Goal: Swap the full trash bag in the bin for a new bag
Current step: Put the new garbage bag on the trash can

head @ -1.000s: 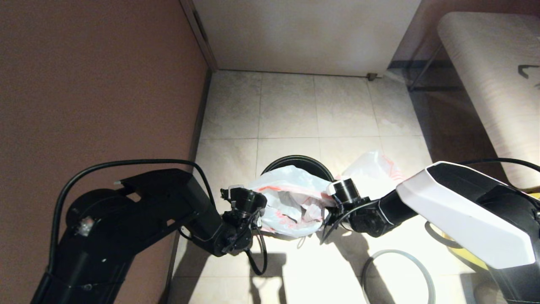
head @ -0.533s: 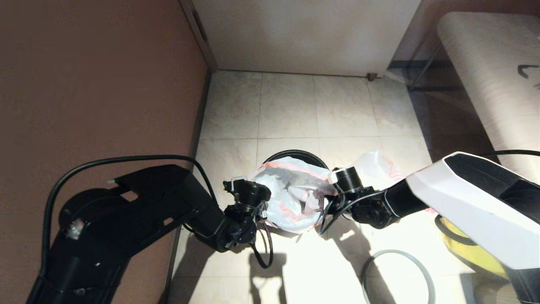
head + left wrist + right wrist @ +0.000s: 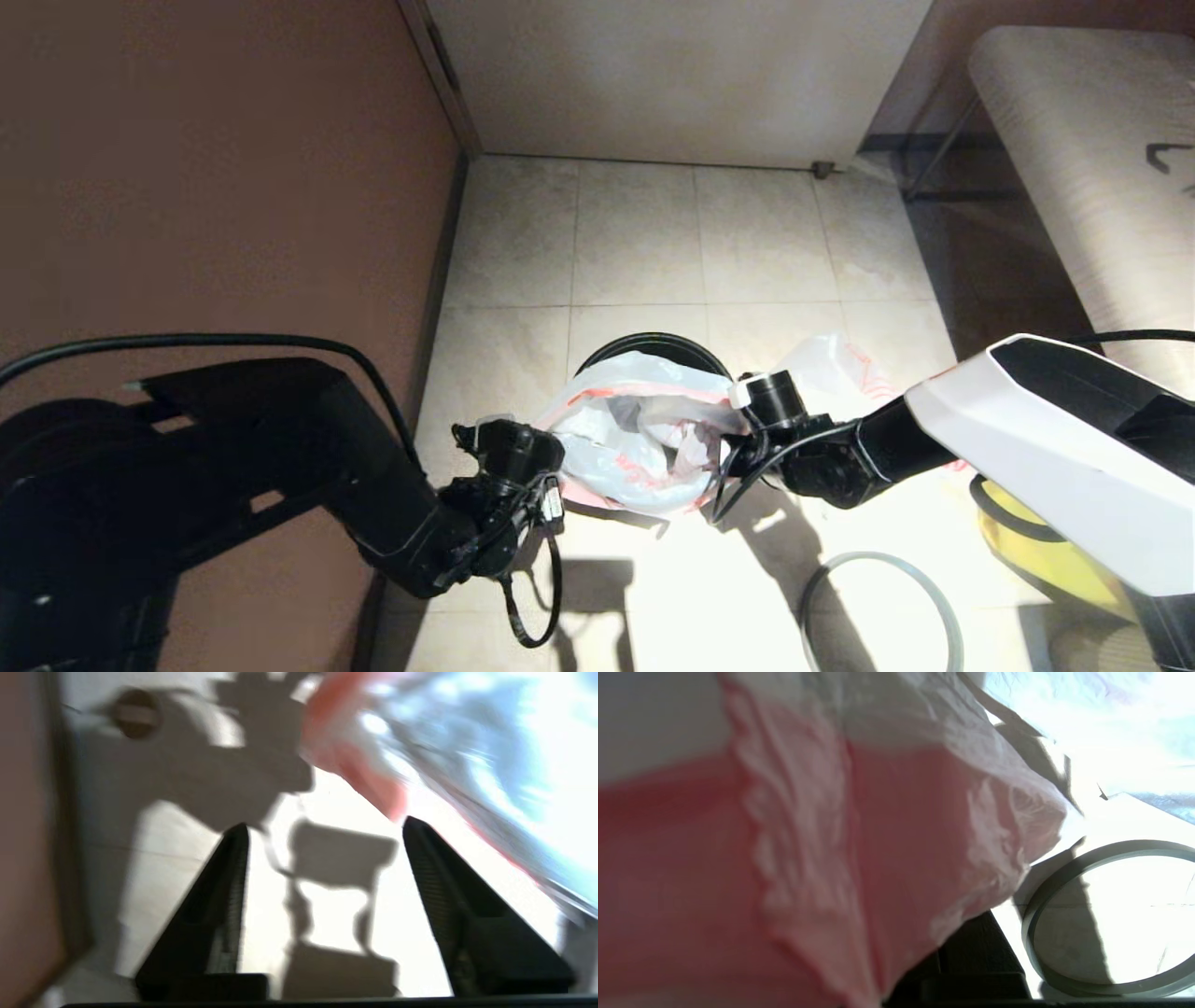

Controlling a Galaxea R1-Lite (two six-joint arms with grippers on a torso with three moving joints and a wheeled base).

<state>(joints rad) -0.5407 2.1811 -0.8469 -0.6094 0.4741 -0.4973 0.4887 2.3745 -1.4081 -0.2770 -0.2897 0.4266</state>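
The new bag [image 3: 635, 439], limp translucent white with a red hem, hangs spread over the mouth of the black bin [image 3: 653, 343]. My right gripper [image 3: 733, 450] is shut on the bag's right edge; in the right wrist view the bag [image 3: 859, 826] covers nearly all of the fingers. My left gripper [image 3: 322, 828] is open with nothing between its fingers, just left of the bag's red hem [image 3: 345, 760], and sits at the bag's left side [image 3: 523, 467]. The full trash bag [image 3: 826, 369] lies on the floor behind my right arm, partly hidden.
A thin grey hoop [image 3: 878, 556] lies flat on the tiled floor near my right side, and shows as a hoop [image 3: 1029, 914] in the right wrist view. A yellow bag [image 3: 1036, 551] sits under my right arm. A brown wall runs along the left.
The bag has stayed spread over the bin's mouth. My left gripper has let go of the bag's left edge and drawn back to the left and toward me.
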